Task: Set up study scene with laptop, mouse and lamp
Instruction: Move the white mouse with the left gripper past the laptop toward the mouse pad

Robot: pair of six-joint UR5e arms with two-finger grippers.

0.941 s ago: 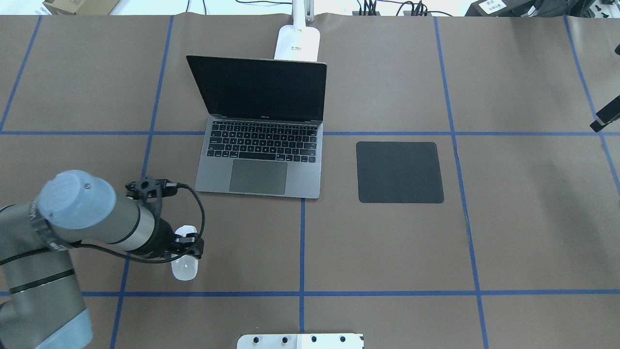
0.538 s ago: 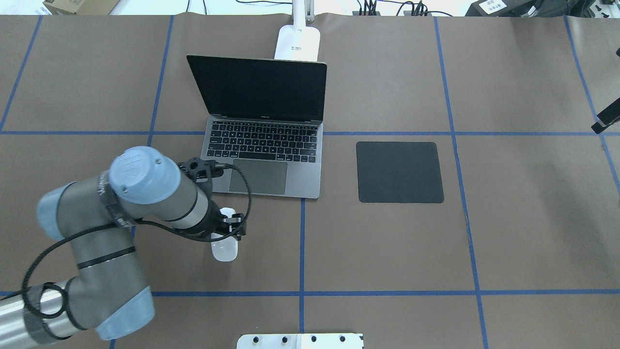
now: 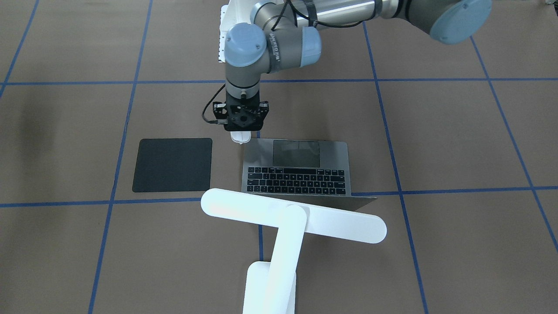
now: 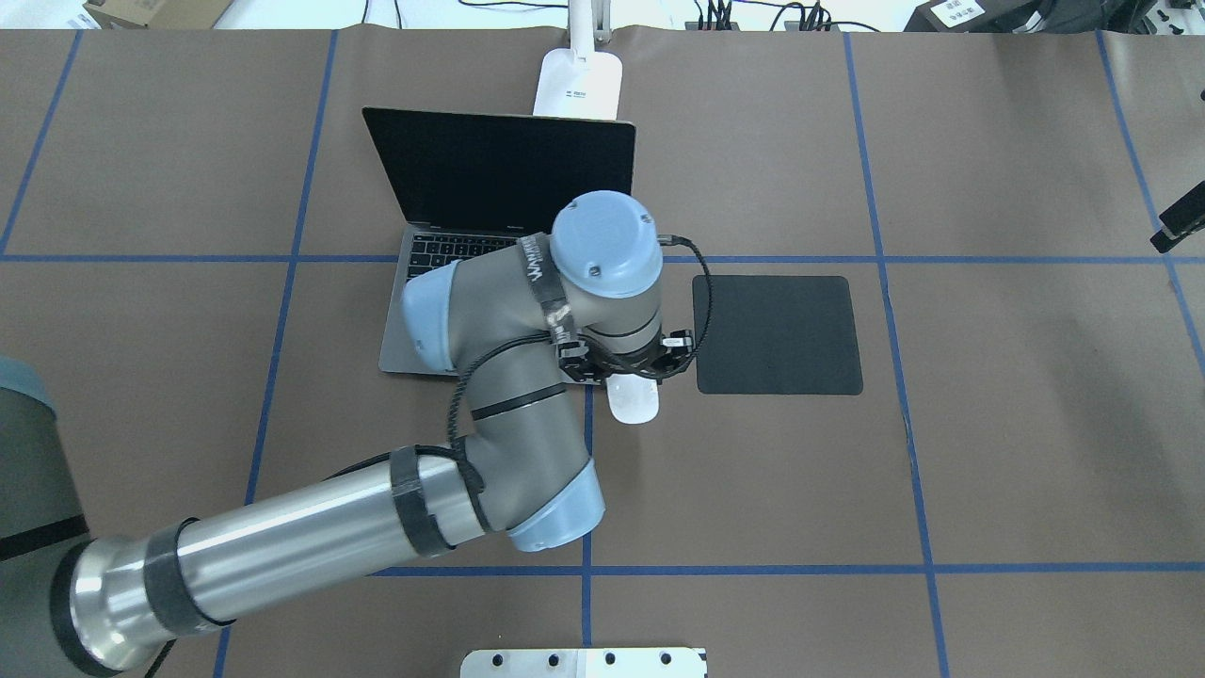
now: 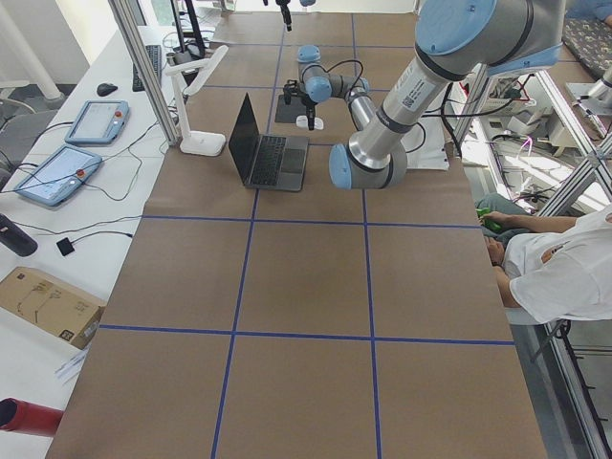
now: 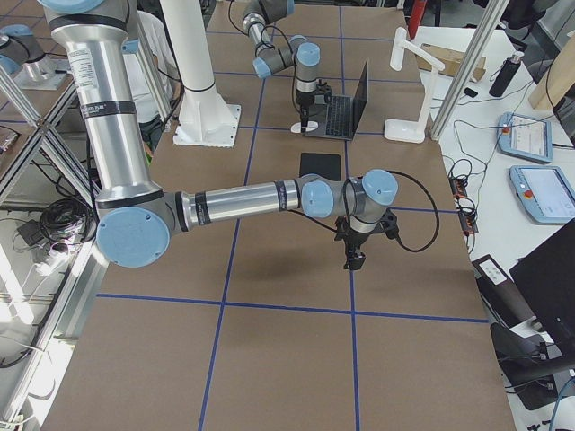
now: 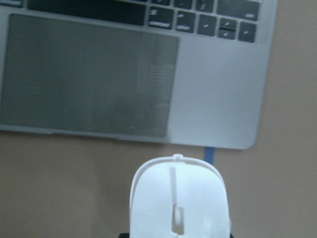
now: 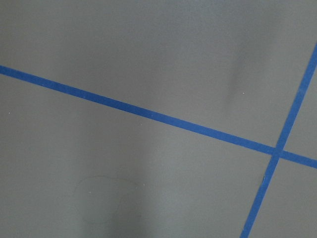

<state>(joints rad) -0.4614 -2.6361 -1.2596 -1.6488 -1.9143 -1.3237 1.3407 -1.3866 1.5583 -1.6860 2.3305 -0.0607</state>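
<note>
The open dark-grey laptop [image 4: 499, 169] stands mid-table, and the white lamp [image 3: 292, 216] is behind it with its bar head over the screen. My left gripper [image 4: 629, 375] is shut on the small white mouse [image 4: 634, 405], holding it by its sides. It hangs by the laptop's front right corner, between the laptop [image 3: 296, 168] and the black mat [image 4: 778, 334]. The left wrist view shows the mouse [image 7: 176, 203] just in front of the trackpad [image 7: 89, 77]. My right gripper [image 6: 352, 259] hovers over bare table far to the right. I cannot tell whether it is open or shut.
A white bolted plate [image 4: 584, 662] sits at the table's near edge by the robot base. Blue tape lines [image 4: 586, 471] grid the brown table cover. A seated person [image 5: 559, 277] is beside the table on the robot's side. Tablets and cables lie on the side bench [image 5: 57, 172].
My left arm has swung right with the mouse, from the laptop's front left to its front right corner near the mat. The right gripper has hardly moved.
</note>
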